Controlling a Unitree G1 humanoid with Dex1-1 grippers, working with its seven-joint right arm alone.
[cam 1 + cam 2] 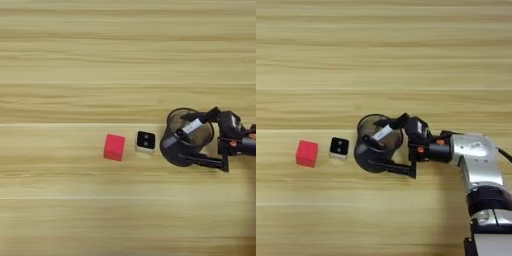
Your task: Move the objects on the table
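Dark round cup (pixel 375 145) sits right of centre on the wooden desk (pixel 381 55), tilted a bit, white marker (pixel 382 134) with black cap inside it. Right gripper (pixel 388 144) is spread wide around the cup: one black finger at the far rim, the other along the near base. White cube (pixel 339 147), two-dot black face up, just left of the cup; red cube (pixel 307 153) beside it, further left, apart.

The gripper (pixel 387 144) straddles the dark cup (pixel 376 144), fingers spread around it. Left of it sit the white cube (pixel 339 147), then the red cube (pixel 307 153).
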